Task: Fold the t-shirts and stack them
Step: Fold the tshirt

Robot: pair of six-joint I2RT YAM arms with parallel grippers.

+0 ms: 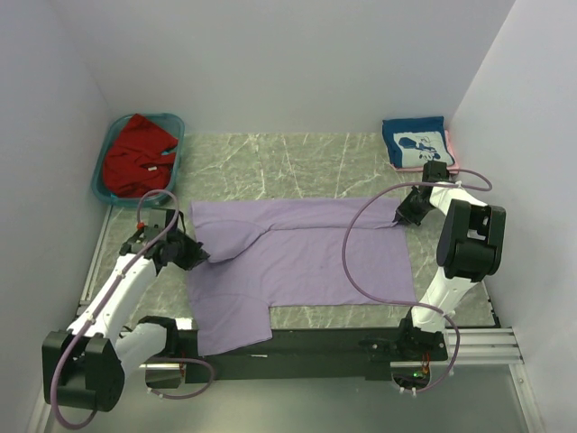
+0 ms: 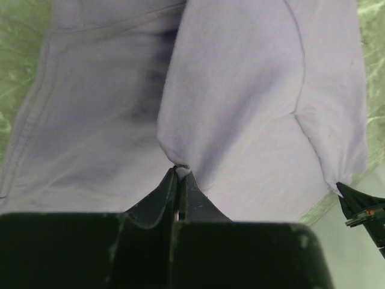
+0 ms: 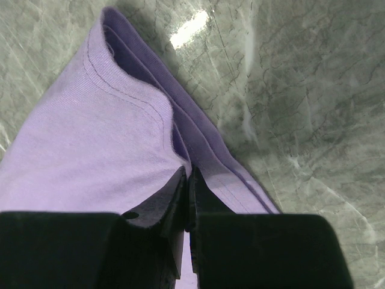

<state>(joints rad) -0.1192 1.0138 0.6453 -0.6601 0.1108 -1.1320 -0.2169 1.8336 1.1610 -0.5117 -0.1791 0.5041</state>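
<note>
The lavender-purple t-shirt (image 1: 297, 262) lies spread across the middle of the table, its far edge folded toward the middle. My left gripper (image 1: 200, 255) is shut on a pinch of its left side; the wrist view shows the cloth (image 2: 240, 108) bunched at the fingertips (image 2: 180, 171). My right gripper (image 1: 401, 216) is shut on the shirt's far right corner; its wrist view shows the hemmed edge (image 3: 120, 108) between the closed jaws. A red t-shirt (image 1: 135, 153) lies in the teal tub (image 1: 176, 122). A folded navy t-shirt with white graphic (image 1: 415, 142) sits on a pink one (image 1: 450, 149) at far right.
The teal tub stands at the far left corner by the wall. White walls close in on three sides. A black rail (image 1: 315, 347) runs along the near table edge between the arm bases. Marble-patterned tabletop (image 1: 288, 162) shows beyond the shirt.
</note>
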